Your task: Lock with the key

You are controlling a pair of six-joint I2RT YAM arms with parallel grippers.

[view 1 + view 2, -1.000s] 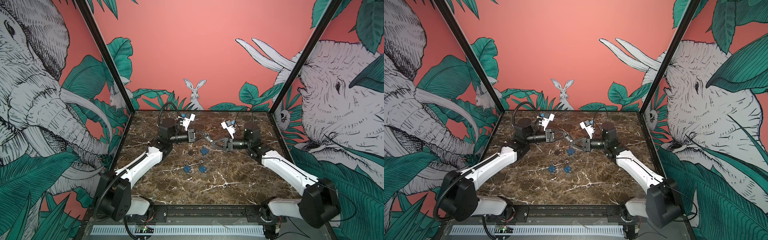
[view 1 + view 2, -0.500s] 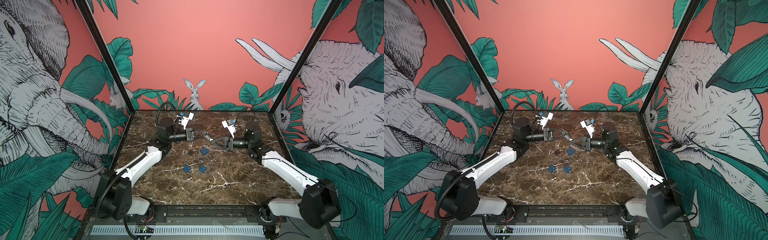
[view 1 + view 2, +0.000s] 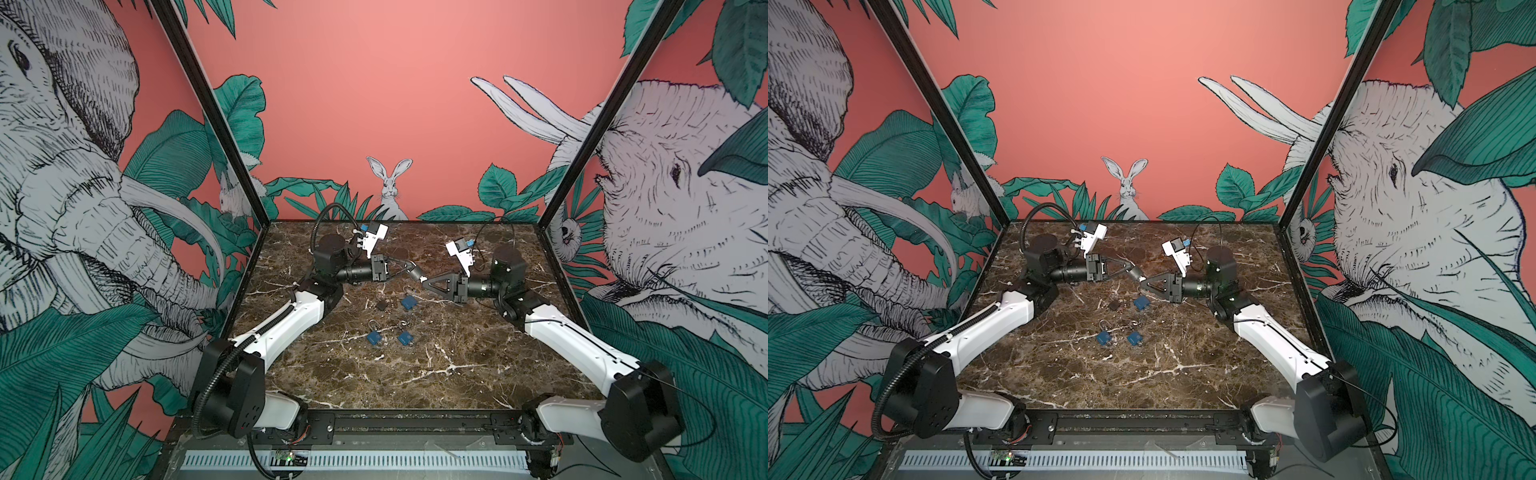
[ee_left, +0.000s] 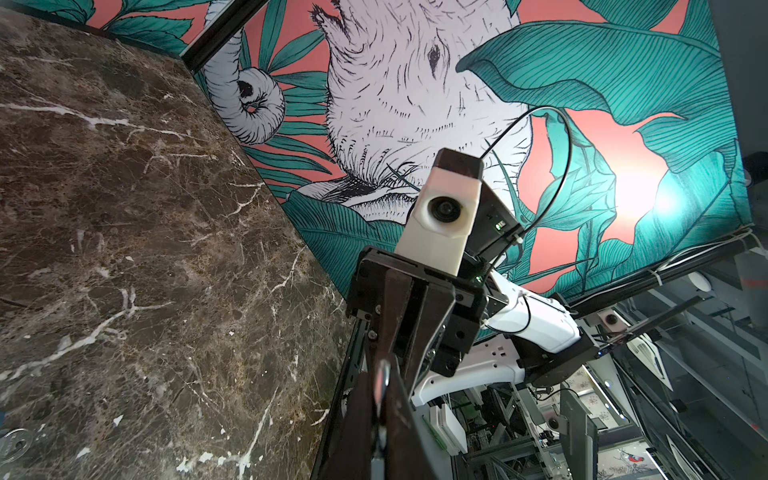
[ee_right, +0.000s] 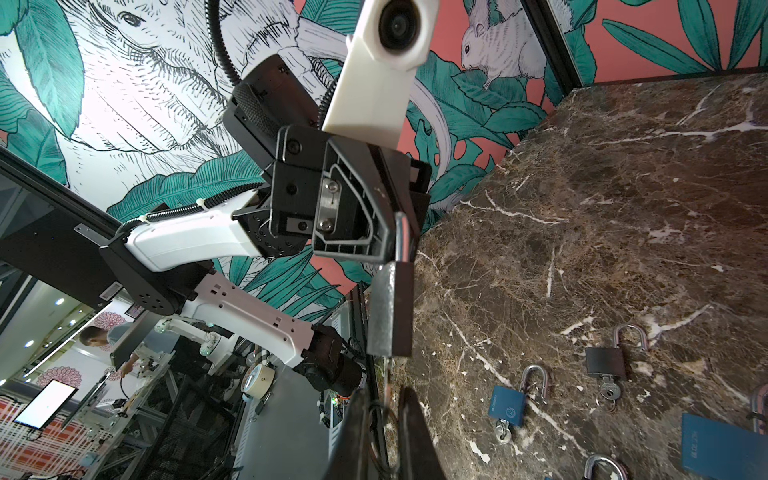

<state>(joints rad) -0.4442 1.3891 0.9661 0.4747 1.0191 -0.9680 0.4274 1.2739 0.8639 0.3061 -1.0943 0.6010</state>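
Note:
A dark padlock [image 5: 390, 307] hangs in the air above the table's back middle, seen in both top views [image 3: 415, 272] [image 3: 1136, 274]. My left gripper [image 3: 409, 266] [image 4: 380, 399] is shut on its silver shackle [image 5: 401, 237] [image 4: 381, 380]. My right gripper [image 5: 386, 424] [image 3: 426, 284] faces it from the other side, shut on the key [image 5: 388, 388] with its ring. The key's thin blade reaches the underside of the padlock body. In the left wrist view the padlock body is hidden behind my own fingers.
Several other padlocks lie on the marble table [image 3: 415, 374] under the grippers: a blue one [image 3: 408, 302] [image 5: 509, 405], a small dark one [image 3: 381, 305] [image 5: 604, 363] with a key in it, and two blue ones nearer the front [image 3: 375, 336] [image 3: 405, 338].
My left gripper has barely moved, holding the padlock about where it was. The right gripper has barely moved.

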